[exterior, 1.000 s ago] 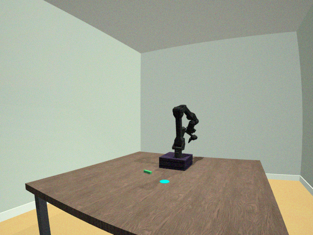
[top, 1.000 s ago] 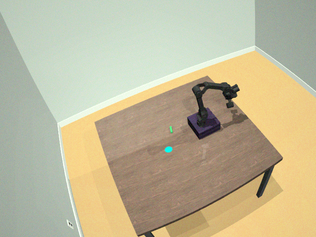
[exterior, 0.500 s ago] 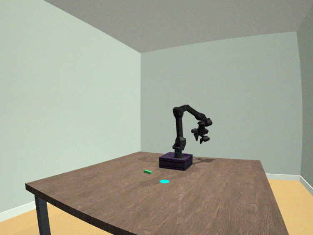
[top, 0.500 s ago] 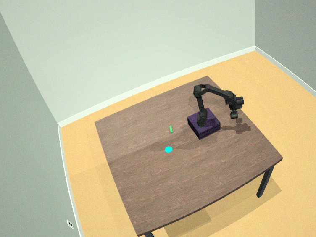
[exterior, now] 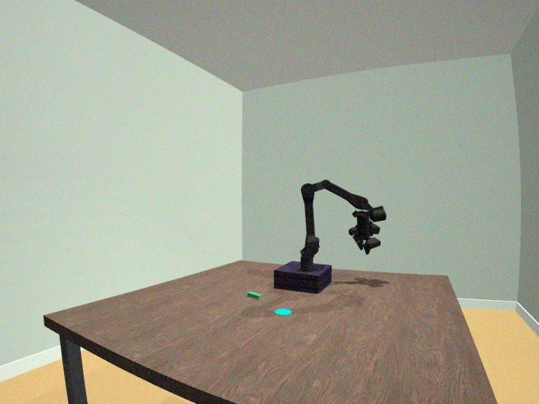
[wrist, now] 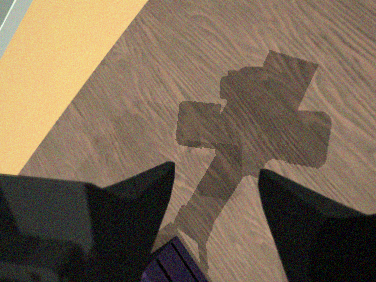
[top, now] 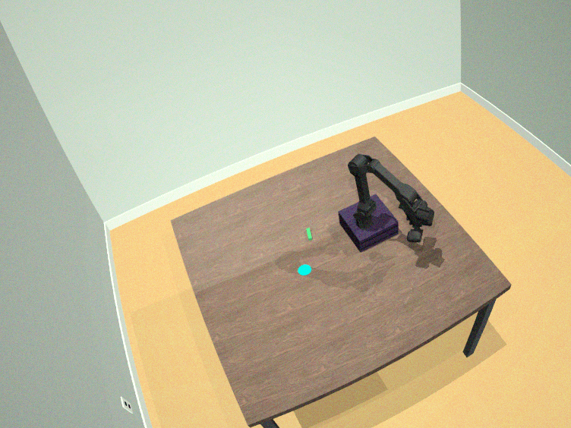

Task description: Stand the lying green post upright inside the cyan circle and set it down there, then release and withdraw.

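Note:
The green post [top: 308, 233] [exterior: 254, 295] lies flat on the wooden table [top: 323, 332] [exterior: 347, 347], left of the arm's base. The cyan circle [top: 304, 269] [exterior: 282, 311] is a flat disc on the table, a short way in front of the post and empty. My gripper [top: 414, 234] [exterior: 365, 246] [wrist: 216, 172] hangs in the air on the other side of the base, far from both, pointing down at bare wood. Its fingers stand partly apart with nothing between them. The wrist view shows neither the post nor the circle.
The arm's dark purple base block [top: 368, 226] [exterior: 302, 277] [wrist: 172, 265] stands between the gripper and the post. The gripper's shadow [wrist: 260, 120] falls on the table below it. The table's edge and the orange floor [wrist: 45, 65] lie close by.

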Robot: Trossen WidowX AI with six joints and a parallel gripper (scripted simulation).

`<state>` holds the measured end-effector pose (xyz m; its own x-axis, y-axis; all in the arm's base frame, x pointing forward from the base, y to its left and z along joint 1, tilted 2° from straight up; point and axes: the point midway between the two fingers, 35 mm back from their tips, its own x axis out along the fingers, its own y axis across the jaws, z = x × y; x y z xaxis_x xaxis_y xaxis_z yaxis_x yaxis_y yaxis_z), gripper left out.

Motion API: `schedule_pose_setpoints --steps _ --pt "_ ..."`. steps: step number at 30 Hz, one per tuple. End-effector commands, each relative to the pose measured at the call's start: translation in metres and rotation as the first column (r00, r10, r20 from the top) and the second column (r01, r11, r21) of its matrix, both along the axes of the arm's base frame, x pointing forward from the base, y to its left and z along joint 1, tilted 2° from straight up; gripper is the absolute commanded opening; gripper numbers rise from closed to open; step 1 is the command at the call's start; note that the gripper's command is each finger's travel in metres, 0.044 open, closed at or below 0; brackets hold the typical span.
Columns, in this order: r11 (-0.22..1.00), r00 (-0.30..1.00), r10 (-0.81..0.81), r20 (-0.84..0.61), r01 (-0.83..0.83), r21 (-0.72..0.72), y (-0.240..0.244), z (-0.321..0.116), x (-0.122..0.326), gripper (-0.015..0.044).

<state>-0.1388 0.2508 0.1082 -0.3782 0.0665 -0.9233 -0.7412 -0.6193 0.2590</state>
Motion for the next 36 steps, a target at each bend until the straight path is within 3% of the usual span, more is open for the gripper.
schedule_pose_setpoints --steps 1,9,18,36 --pt "0.998 0.998 -0.055 0.026 0.055 0.016 0.014 -0.003 0.032 0.0233" --pt "0.978 0.976 -0.205 0.078 0.201 0.057 0.031 -0.007 0.12 0.0233" --pt "0.935 0.925 -0.352 0.144 0.342 0.09 0.018 -0.011 0.218 0.0233" --pt "0.817 0.773 -0.571 0.276 0.568 0.101 -0.099 -0.017 0.368 0.0233"
